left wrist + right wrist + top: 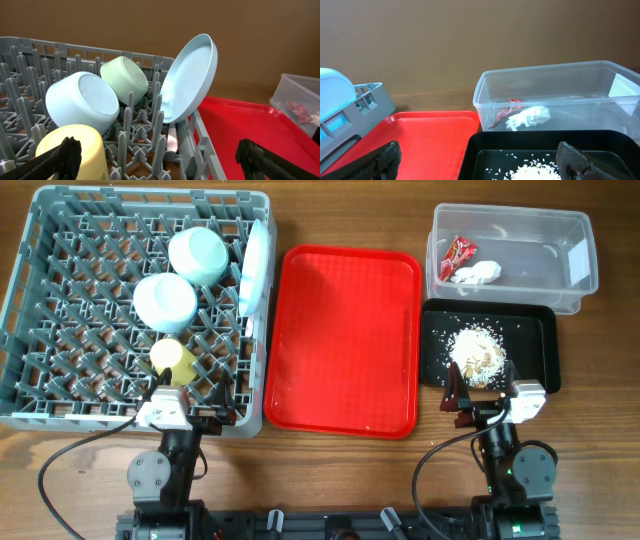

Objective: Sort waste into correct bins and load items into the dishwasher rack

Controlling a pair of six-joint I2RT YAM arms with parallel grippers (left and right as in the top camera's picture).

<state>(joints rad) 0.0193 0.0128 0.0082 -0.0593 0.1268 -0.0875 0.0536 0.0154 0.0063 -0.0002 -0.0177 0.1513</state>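
Note:
The grey dishwasher rack (40,310) holds two mint-blue bowls (197,255) (165,300), the yellow cup (172,357) and the pale plate (255,265), which stands on edge at the rack's right side. In the left wrist view I see the bowls (82,100) (125,75), cup (75,147) and plate (190,80). The clear tub (560,270) holds the red sachet (458,252) and white napkin (476,275). The black tray (535,340) holds the rice crumbs (475,352). My left gripper (160,165) is open and empty at the rack's near edge. My right gripper (480,165) is open and empty at the black tray's near edge. The fork and stick are not clearly visible.
The red serving tray (345,340) lies between the rack and the bins and has nothing on it. The tub stands right behind the black tray. Both arm bases (160,475) (520,470) sit at the table's front edge.

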